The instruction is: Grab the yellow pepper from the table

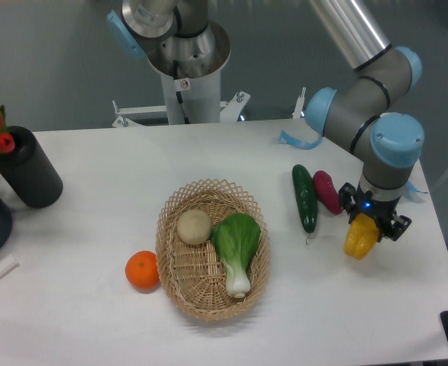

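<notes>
I saw the yellow pepper [360,238], small, glossy and lobed, standing on end at the right side of the table [94,320], its top hidden between the jaws; I couldn't tell whether it touched the white matte surface.
</notes>
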